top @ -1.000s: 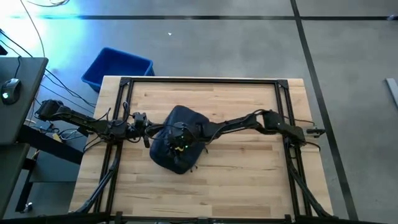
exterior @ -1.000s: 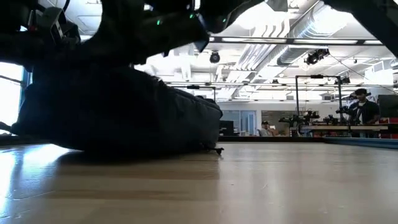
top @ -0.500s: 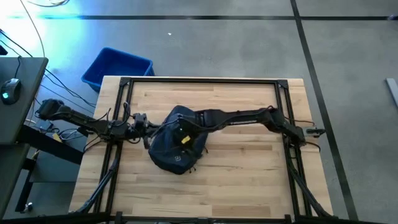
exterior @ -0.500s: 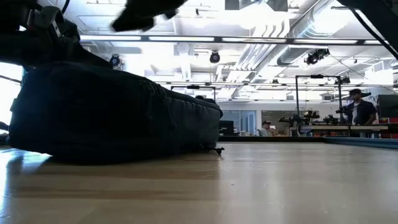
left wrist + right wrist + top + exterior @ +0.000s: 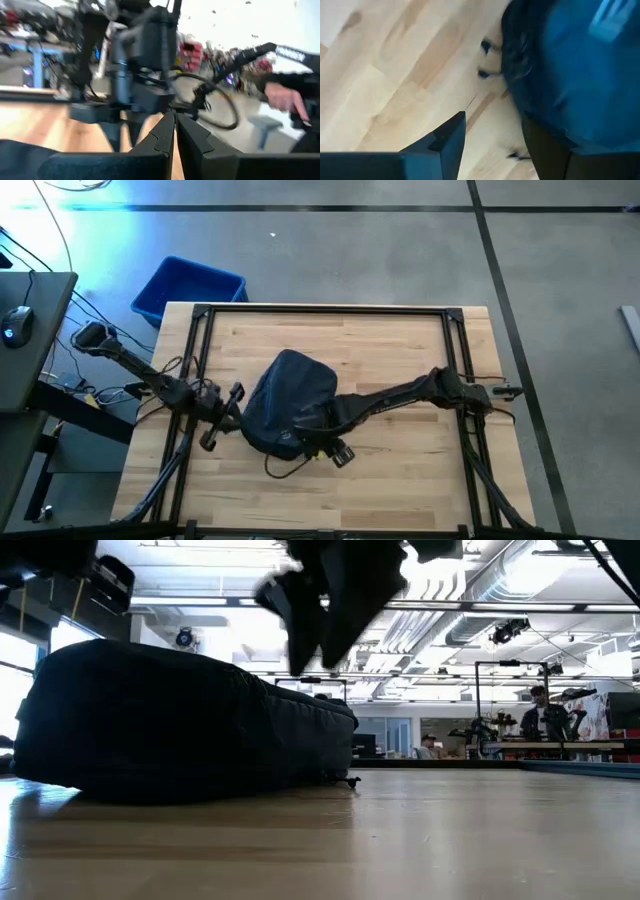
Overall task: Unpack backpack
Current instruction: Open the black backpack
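- The backpack (image 5: 290, 402) lies on the table (image 5: 400, 480), near its middle and a little toward the left.
- The left gripper (image 5: 222, 418) sits just beside the backpack's left edge, over the table.
- The right gripper (image 5: 335, 450) hangs at the backpack's near right corner, its arm reaching in from the table's right side.
- A strap (image 5: 285, 468) trails from the backpack's near end onto the table.
- A bin (image 5: 188, 288) stands on the floor beyond the table's far left corner.
- A mouse (image 5: 16, 323) rests on a desk (image 5: 30, 370) left of the table.

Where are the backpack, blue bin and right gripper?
backpack (image 5: 290, 400), high view, top panel of the fabric.
blue bin (image 5: 185, 288), high view, inner floor.
right gripper (image 5: 338, 452), high view, between its fingertips.
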Action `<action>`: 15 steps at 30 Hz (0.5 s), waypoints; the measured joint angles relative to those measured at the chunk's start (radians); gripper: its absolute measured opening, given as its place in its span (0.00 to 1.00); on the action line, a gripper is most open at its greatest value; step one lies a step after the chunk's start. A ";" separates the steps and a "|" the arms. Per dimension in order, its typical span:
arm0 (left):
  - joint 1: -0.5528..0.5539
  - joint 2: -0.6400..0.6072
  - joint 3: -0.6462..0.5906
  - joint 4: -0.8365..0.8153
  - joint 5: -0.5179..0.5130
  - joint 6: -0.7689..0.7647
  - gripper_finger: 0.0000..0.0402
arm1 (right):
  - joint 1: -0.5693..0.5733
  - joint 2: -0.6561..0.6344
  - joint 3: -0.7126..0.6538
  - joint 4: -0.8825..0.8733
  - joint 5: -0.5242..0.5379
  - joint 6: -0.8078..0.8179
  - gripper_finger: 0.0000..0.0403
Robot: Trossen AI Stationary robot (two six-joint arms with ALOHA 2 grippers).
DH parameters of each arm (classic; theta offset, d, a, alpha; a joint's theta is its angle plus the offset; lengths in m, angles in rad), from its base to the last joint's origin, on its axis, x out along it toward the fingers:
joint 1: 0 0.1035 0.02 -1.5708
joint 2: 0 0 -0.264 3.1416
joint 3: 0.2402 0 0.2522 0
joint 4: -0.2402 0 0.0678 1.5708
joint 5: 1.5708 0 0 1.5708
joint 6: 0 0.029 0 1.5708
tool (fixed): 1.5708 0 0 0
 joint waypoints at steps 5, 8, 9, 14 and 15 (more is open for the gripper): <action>-0.048 0.247 0.128 0.000 -0.005 0.003 0.00 | 0.030 0.001 -0.111 0.080 0.046 0.155 0.36; -0.065 0.437 0.239 -0.013 -0.017 0.054 0.02 | 0.072 -0.001 -0.154 0.144 0.149 0.223 0.32; -0.070 0.499 0.279 -0.040 -0.032 0.061 0.03 | 0.087 -0.008 -0.169 0.163 0.188 0.250 0.31; -0.087 0.744 0.489 -0.347 -0.167 0.004 0.10 | 0.174 -0.089 -0.281 0.244 0.382 0.402 0.25; -0.089 0.780 0.531 -0.407 -0.191 -0.011 0.11 | 0.190 -0.113 -0.320 0.276 0.405 0.436 0.24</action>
